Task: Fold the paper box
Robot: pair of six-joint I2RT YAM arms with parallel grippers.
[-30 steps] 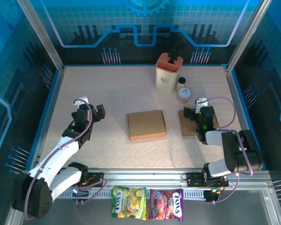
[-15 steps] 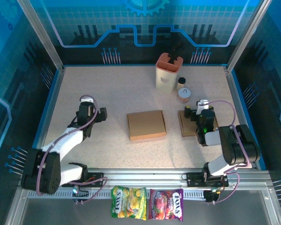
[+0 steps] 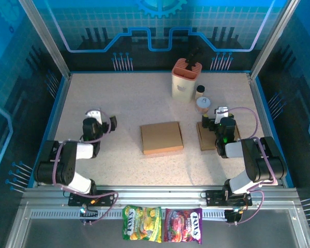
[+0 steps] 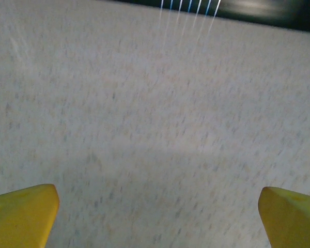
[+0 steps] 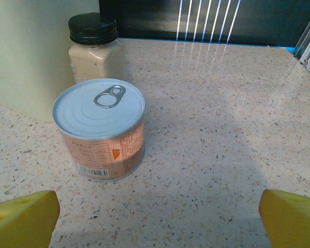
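The paper box (image 3: 161, 137) is laid in the middle of the worktop (image 3: 124, 98). The left claw (image 4: 157, 209) and right claw (image 5: 157, 209) are spread wide; nothing is held.

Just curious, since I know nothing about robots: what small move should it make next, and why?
Probably only a small one: settle both arms into their rest pose. The paper box looks already closed and lies flat mid-table. The left claw and right claw are both open, empty and well apart from it.
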